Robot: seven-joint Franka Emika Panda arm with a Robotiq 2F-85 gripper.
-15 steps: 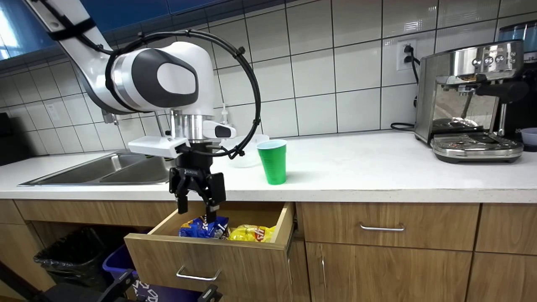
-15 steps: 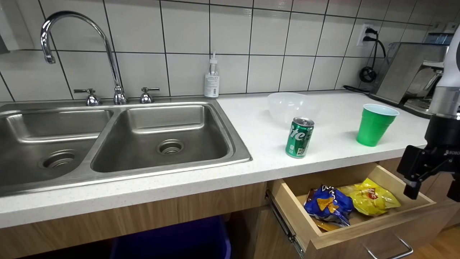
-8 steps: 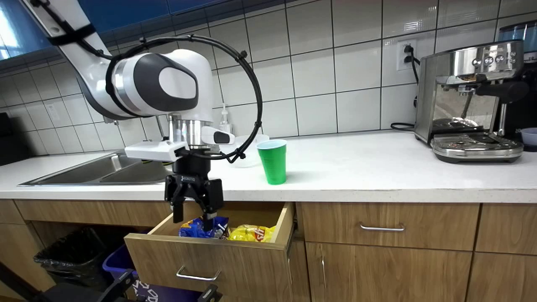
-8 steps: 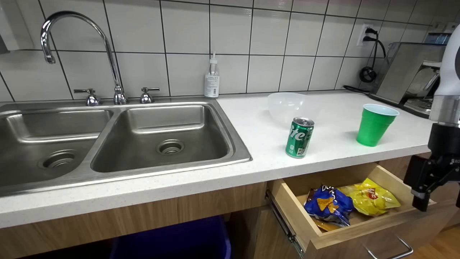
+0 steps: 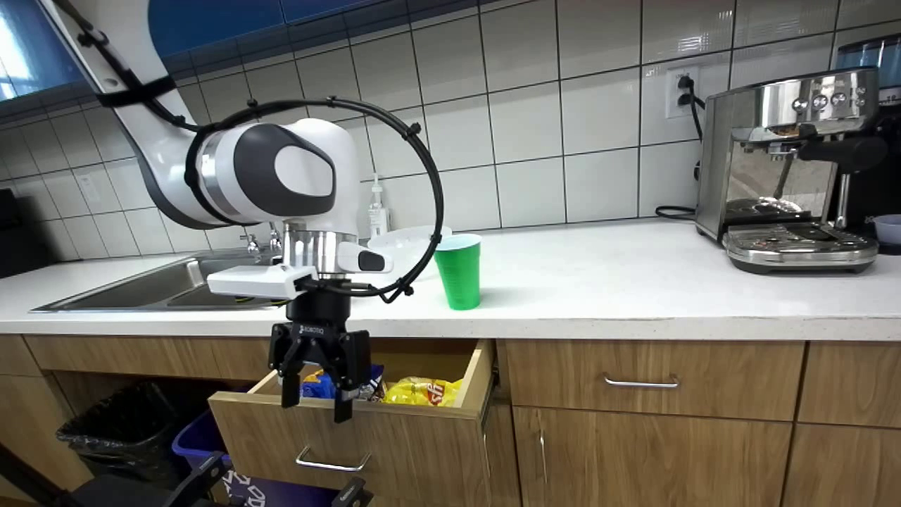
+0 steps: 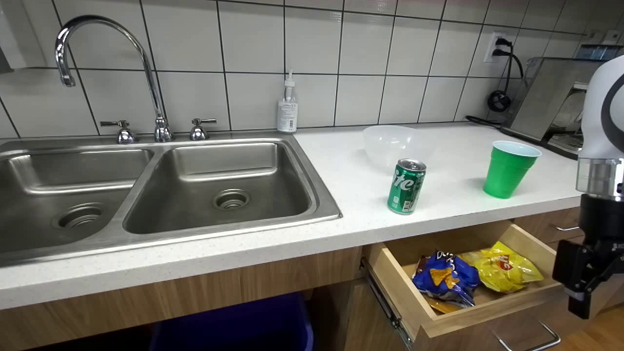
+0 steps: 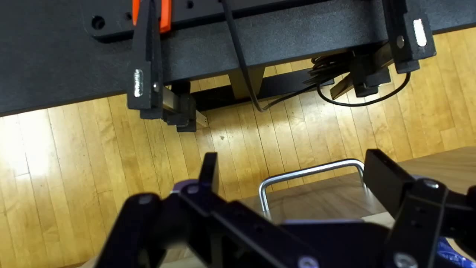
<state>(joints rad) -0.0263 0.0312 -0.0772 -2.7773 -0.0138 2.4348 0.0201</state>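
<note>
Lower than in the earlier frame, the tool (image 5: 316, 408) has sunk toward the front of the pulled-out drawer (image 5: 422, 451). From the left, the sink (image 5: 151, 289) is set into the white tabletop (image 5: 598, 282). Next, the tool hangs spread wide, holding nothing, above the silver handle (image 7: 312, 171), which faces outward presumably for easy reach. Inside, a blue bag (image 6: 444, 278) and a yellow bag (image 5: 422, 391) lie side by side, walled in, likely against sliding. Further right, a green cup (image 5: 461, 274) stands mouth-up near the edge, perhaps kept to hand.
</note>
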